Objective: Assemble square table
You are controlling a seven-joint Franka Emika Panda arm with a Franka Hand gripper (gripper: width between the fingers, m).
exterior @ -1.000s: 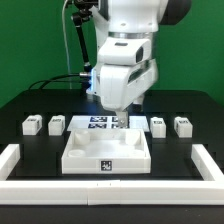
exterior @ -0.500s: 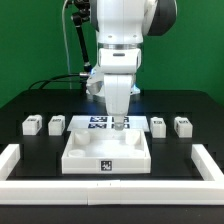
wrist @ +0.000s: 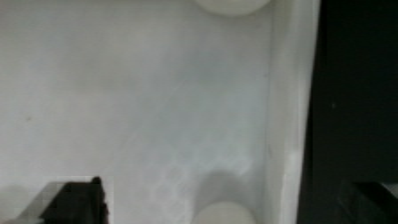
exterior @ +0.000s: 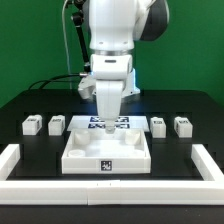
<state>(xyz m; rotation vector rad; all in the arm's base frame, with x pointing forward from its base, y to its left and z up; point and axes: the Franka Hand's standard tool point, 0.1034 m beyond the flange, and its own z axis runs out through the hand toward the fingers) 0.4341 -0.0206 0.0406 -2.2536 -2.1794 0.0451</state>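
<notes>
The slab (exterior: 105, 152) of the square table is seen lying flat at the middle of the black tabletop (exterior: 40, 150), raised rim upward, with one tag (exterior: 105, 166) shown on its near wall. The tool (exterior: 107, 121) is held low over the far part of the slab. In the wrist view the tool (wrist: 228, 203) is shown released: its dark fingertips (wrist: 71, 203) are spread wide with nothing gripped between them. Below them only the slab's white floor (wrist: 143, 110), two round corner sockets (wrist: 231, 5), the rim (wrist: 294, 100) and a strip of tabletop (wrist: 361, 100) are visible.

The marker board (exterior: 123, 124) is laid just beyond the slab's far edge and is partly hidden by the arm (exterior: 112, 40).

The four legs are set in a row level with that far edge, apart from the slab. The outer left leg (exterior: 32, 125) and inner left leg (exterior: 57, 124) are at the exterior view's left. The inner right leg (exterior: 158, 125) and outer right leg (exterior: 182, 125) are at its right.

The working area is closed in on the near side and both flanks by a low white border rail (exterior: 60, 191). A black cable (exterior: 72, 45) is seen at the far left behind the arm.
</notes>
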